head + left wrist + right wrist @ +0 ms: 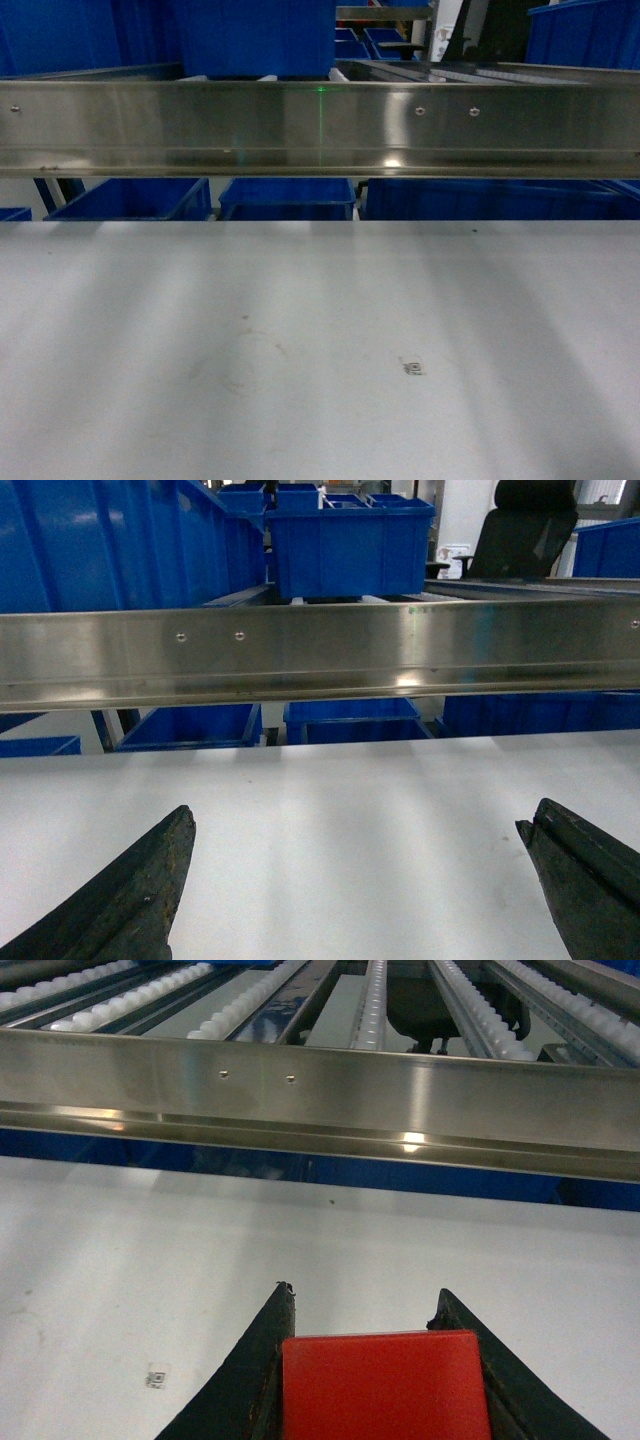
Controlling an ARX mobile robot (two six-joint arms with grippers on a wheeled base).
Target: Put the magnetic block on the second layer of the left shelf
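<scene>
Already the red magnetic block (385,1385) sits pinched between the fingers of the right tool (385,1360), at the bottom centre of the right wrist view, low over the white table (120,1250). Across the upper frame runs the steel shelf rail (320,1095), straight ahead of the block, so I judge the carry goes forward and up. Meanwhile the left tool (355,880) hangs spread and empty.

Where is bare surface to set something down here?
The white table is bare from the steel rail down to the near edge, apart from a small marker. Behind the rail it is crowded with blue bins.
</scene>
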